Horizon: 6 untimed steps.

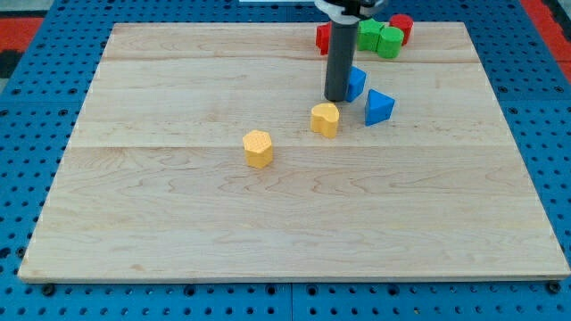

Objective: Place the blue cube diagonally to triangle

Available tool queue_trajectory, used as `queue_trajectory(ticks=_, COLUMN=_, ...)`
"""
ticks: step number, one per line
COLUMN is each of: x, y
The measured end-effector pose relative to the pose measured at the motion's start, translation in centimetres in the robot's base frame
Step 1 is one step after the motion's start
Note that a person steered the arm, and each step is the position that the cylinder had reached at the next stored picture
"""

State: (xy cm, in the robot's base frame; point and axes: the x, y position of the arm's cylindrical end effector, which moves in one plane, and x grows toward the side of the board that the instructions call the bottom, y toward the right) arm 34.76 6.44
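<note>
The blue cube [356, 83] sits near the view's top, right of centre, partly hidden behind my dark rod. My tip [337, 98] rests on the board against the cube's left side. The blue triangle [378, 107] lies just below and to the right of the cube, with a small gap between them. A yellow block [326, 119] lies just below my tip.
A yellow hexagonal block [258, 148] lies near the board's centre. A red block [324, 37], two green blocks [380, 38] and another red block [401, 26] cluster at the wooden board's [178, 223] top edge, behind the rod.
</note>
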Motion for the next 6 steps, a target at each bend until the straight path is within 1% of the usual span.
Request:
queue_trajectory(ticks=1, x=-0.9, y=-0.1)
queue_trajectory(ticks=2, x=-3.2, y=-3.1)
queue_trajectory(ticks=3, x=-3.0, y=0.2)
queue_trajectory(ticks=4, x=-2.8, y=6.4)
queue_trajectory(ticks=5, x=-3.0, y=6.9)
queue_trajectory(ticks=6, x=-3.0, y=-2.2)
